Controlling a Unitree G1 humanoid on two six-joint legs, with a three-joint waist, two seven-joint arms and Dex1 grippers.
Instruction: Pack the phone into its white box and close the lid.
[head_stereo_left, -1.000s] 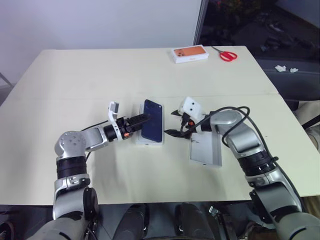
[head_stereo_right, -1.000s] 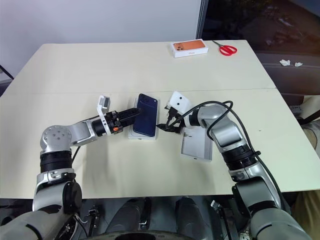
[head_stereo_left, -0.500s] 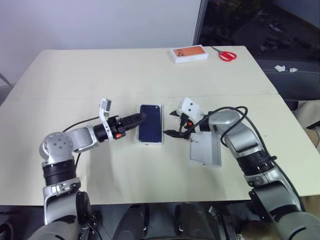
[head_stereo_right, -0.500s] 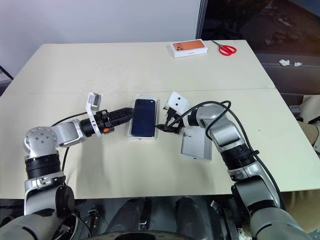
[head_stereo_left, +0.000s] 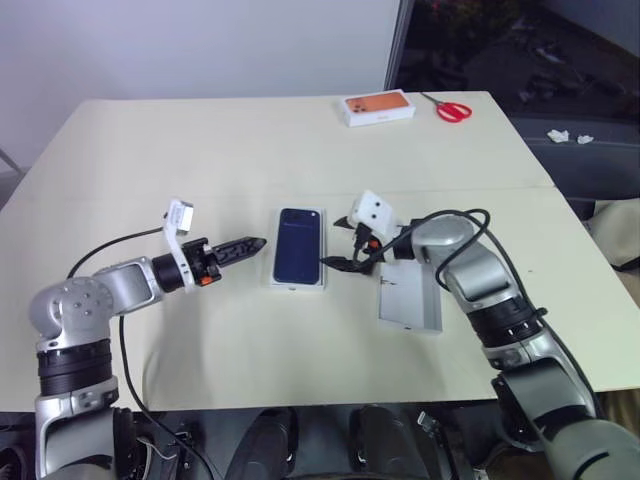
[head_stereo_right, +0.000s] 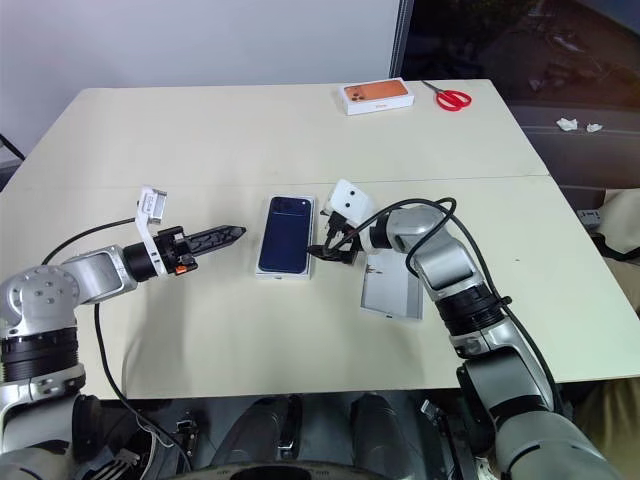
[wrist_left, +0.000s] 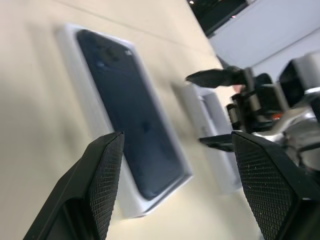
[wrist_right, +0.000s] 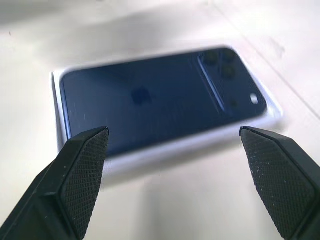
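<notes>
The left gripper is off the phone now, pulled back toward the robot's left, leaving it flat in the white box, while the right gripper edges closer.

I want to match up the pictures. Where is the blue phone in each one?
Left eye view: the phone lies mid-table in the white box.
Right eye view: mid-table.
Left wrist view: upper left.
Right wrist view: centre.
Shared landmark: its camera lenses.

head stereo: high, looking forward-down over desk | wrists: low, close, facing across | shared: phone in white box
</notes>
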